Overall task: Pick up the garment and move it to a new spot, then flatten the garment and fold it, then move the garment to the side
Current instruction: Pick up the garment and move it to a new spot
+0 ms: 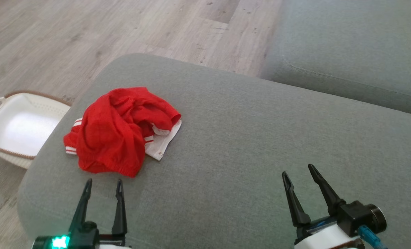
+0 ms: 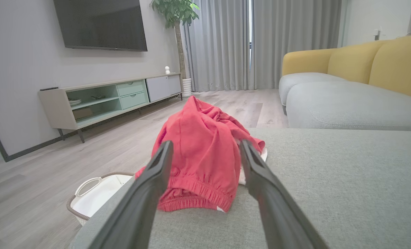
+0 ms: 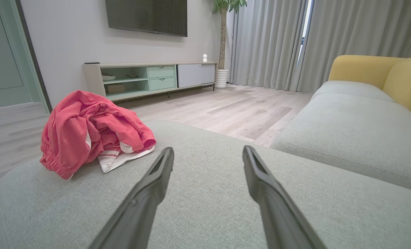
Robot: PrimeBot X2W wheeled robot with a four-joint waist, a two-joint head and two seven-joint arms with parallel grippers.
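Note:
A crumpled red garment (image 1: 117, 129) with white striped trim lies in a heap near the left end of the grey-green cushion (image 1: 247, 138). My left gripper (image 1: 103, 183) hovers just short of its near hem, jaws open and empty. Along that arm's wrist view the garment (image 2: 202, 152) bulks up between and beyond the two fingers. My right gripper (image 1: 299, 171) stands open over bare cushion well to the right. Its wrist view shows the garment (image 3: 88, 133) off to the left of the open right gripper (image 3: 208, 152).
A white basket (image 1: 17, 128) with a brown rim sits on the wooden floor just left of the cushion's edge. A second grey sofa seat (image 1: 350, 52) lies beyond to the right. Across the room stand a TV cabinet (image 3: 150, 77), a plant and curtains.

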